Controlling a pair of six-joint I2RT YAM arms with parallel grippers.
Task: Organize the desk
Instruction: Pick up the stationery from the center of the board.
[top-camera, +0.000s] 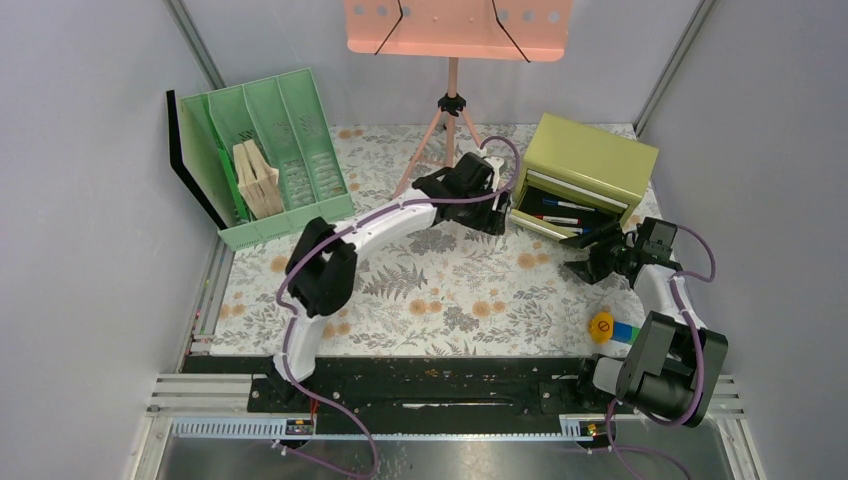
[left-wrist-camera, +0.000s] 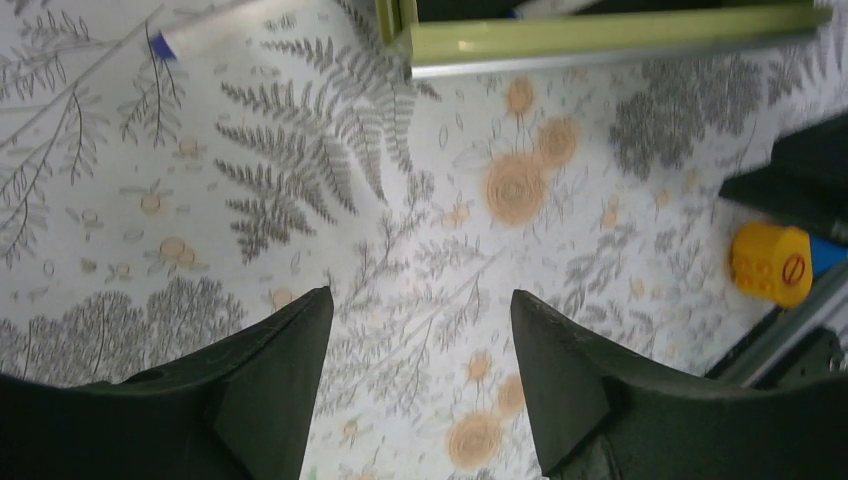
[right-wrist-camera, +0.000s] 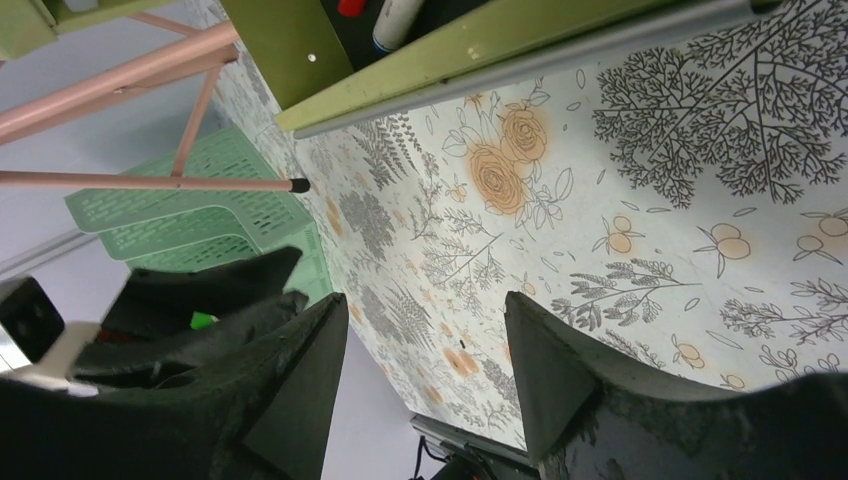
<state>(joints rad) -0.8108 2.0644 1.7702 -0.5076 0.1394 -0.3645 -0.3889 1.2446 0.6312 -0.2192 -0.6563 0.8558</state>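
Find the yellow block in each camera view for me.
Top view: the yellow block sits lower right, at the near edge of the desk.
Left wrist view: the block is at the right edge, about halfway down.
Right wrist view: not in the picture.
Shared landmark: the open green drawer, right of centre in the top view and along the top edge in both wrist views.

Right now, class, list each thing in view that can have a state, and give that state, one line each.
Drawer, open, pens inside.
Green file rack, one compartment holds beige pieces, the others look empty.
Music stand, upright on its tripod.
Yellow block, loose on the desk.
Left gripper, jaws open, empty.
Right gripper, jaws open, empty.
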